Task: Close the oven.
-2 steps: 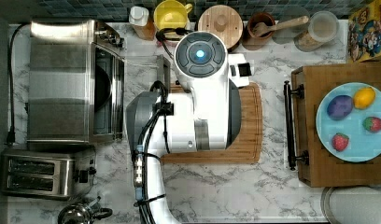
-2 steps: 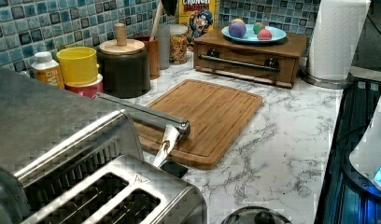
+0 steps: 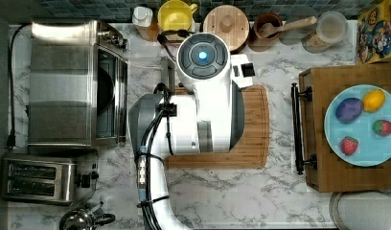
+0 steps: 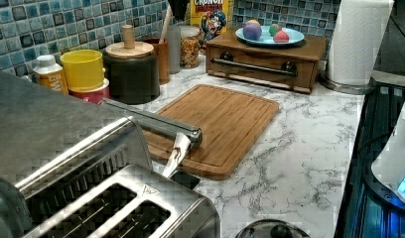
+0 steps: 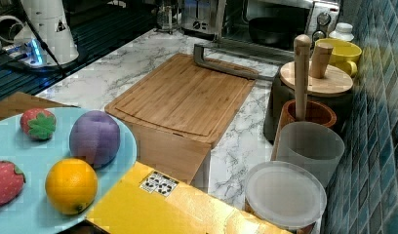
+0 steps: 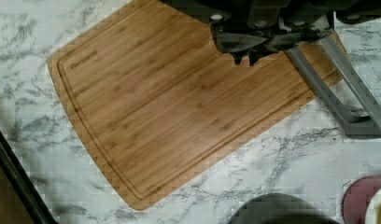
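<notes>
Marble counter (image 3: 232, 191), oven (image 3: 74, 81) open, cutting board (image 6: 179, 107) adjacent

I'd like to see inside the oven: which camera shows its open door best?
The right view: the oven faces it, door handle lowered, dark interior visible. The top view shows its roof; the left view, its side and handle; the wrist view, just the handle.

A white marble countertop (image 3: 260, 191) (grey-veined) ran beneath a blue mosaic tile wall (image 4: 22, 34), brightly lit.
</notes>
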